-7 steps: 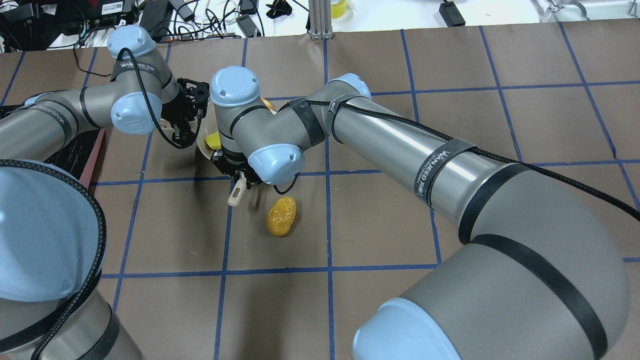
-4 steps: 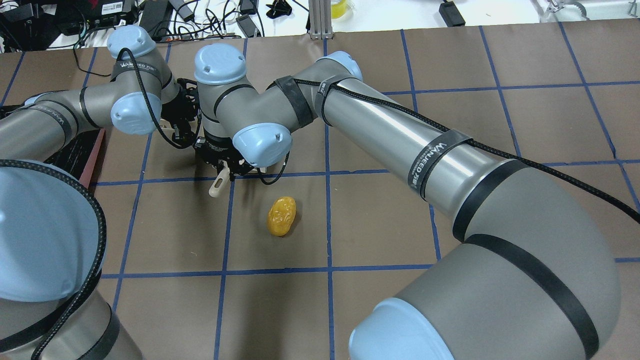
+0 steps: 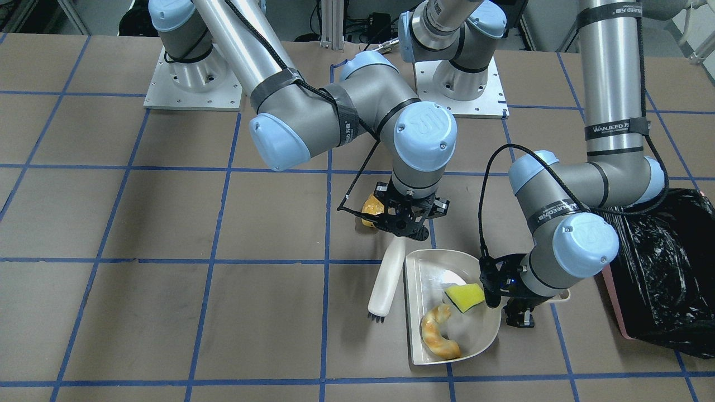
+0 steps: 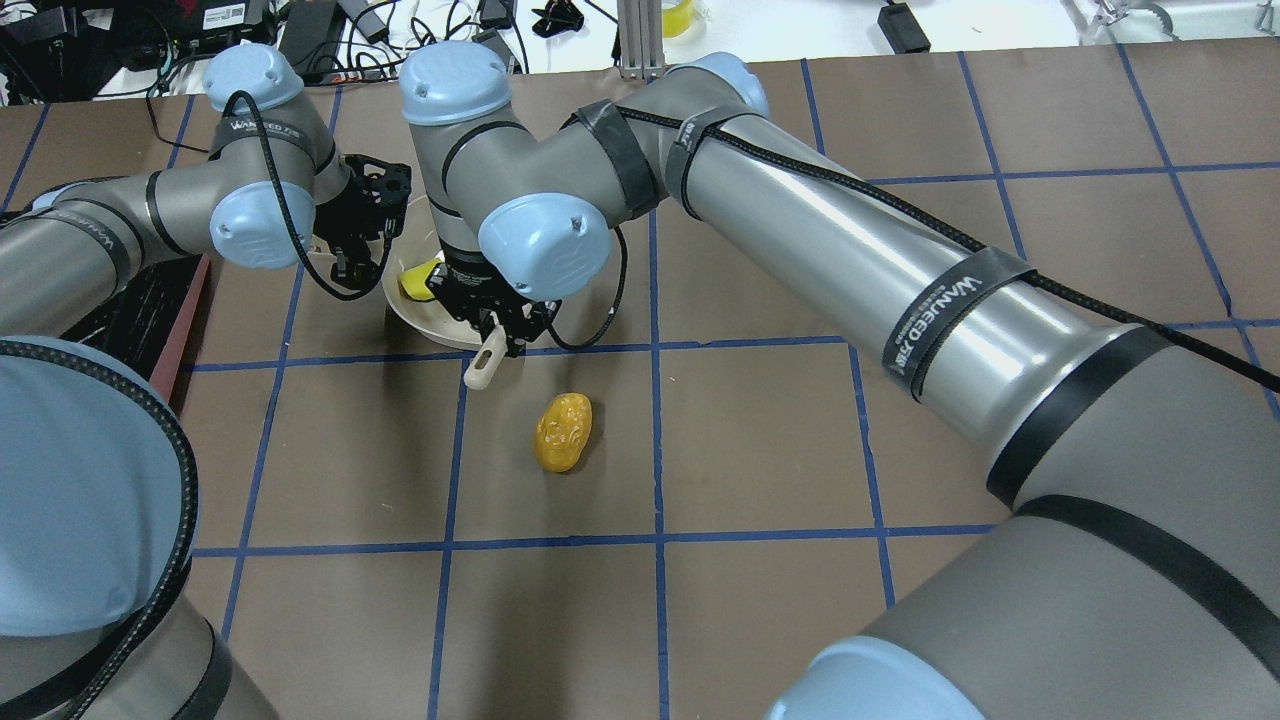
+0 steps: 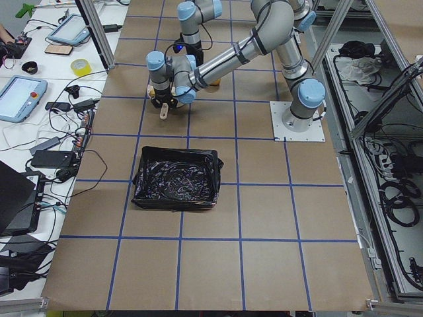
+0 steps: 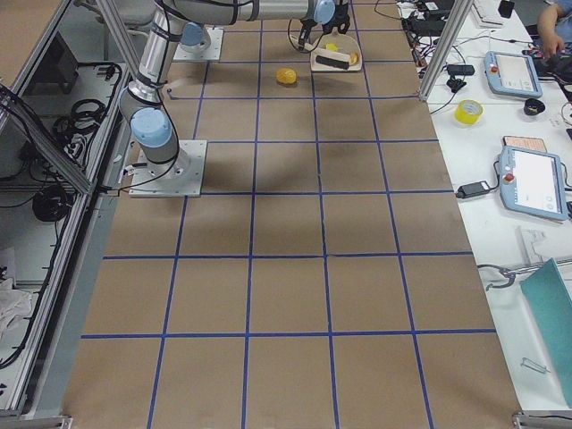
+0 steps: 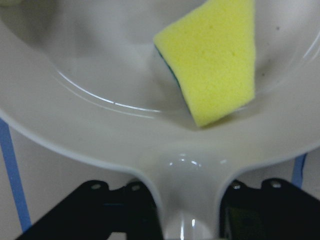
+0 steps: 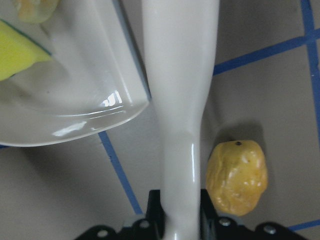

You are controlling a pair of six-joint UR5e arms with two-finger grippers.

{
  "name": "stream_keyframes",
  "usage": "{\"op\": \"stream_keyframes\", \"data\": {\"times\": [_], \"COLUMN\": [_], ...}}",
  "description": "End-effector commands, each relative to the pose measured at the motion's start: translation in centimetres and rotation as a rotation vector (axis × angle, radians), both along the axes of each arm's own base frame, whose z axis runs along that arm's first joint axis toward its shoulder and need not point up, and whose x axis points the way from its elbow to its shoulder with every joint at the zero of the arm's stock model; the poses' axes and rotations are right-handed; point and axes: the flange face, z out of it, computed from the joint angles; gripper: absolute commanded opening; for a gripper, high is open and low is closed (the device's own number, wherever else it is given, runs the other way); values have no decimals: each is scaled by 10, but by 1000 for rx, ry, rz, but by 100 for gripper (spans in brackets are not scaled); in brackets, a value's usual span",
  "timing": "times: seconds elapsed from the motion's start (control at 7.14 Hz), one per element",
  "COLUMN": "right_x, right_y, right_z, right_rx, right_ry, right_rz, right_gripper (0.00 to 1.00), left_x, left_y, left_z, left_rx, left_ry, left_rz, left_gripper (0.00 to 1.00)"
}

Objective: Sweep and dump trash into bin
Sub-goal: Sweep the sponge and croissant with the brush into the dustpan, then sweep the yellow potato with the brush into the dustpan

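The cream dustpan [image 3: 418,290] sits on the table and holds the yellow-green sponge wedge [image 3: 465,296] and the tan croissant [image 3: 438,333]. My left gripper [image 3: 505,310] is shut on the dustpan's handle, which the left wrist view shows between the jaws below the sponge [image 7: 215,65]. My right gripper [image 3: 405,223] is shut on a white brush [image 3: 387,276], whose bristle end is low beside the dustpan's open side. The golden potato lump [image 4: 563,432] lies on the table apart from the dustpan, close beside the brush handle [image 8: 180,100] in the right wrist view [image 8: 237,177].
The pink bin with its black bag [image 3: 665,268] stands on my left, just beyond the left arm's elbow; it also shows in the exterior left view [image 5: 177,178]. Blue tape lines grid the brown table. Cables and devices lie along the far edge [image 4: 330,30].
My right arm swung the brush to the left, then back right and a little further away. The dustpan and sponge show again under it. The potato has not moved.
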Motion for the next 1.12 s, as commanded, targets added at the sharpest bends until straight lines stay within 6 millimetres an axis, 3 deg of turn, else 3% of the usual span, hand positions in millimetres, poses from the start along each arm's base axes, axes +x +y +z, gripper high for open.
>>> {"op": "stream_keyframes", "data": {"times": [0.0, 0.14, 0.28, 0.56, 0.7, 0.98], "right_x": [-47, -73, -90, -104, -97, -73], "right_y": [29, 56, 85, 136, 158, 184], "right_z": [4, 11, 4, -42, -59, -66], "right_rx": [20, 29, 26, -12, -33, -34], "right_ry": [38, 54, 66, 40, 30, 34], "right_rz": [64, 85, 115, 83, 77, 75], "right_gripper": [0, 0, 0, 0, 0, 0], "left_x": [7, 4, 4, -3, -1, 0], "left_y": [40, 57, 81, 121, 131, 135], "left_z": [-7, -5, -7, -6, -5, -6], "left_rx": [32, 24, 45, 26, 29, 33], "left_ry": [-49, -51, -45, -48, -48, -46], "left_rz": [-36, -37, -58, -51, -43, -14], "left_gripper": [0, 0, 0, 0, 0, 0]}}
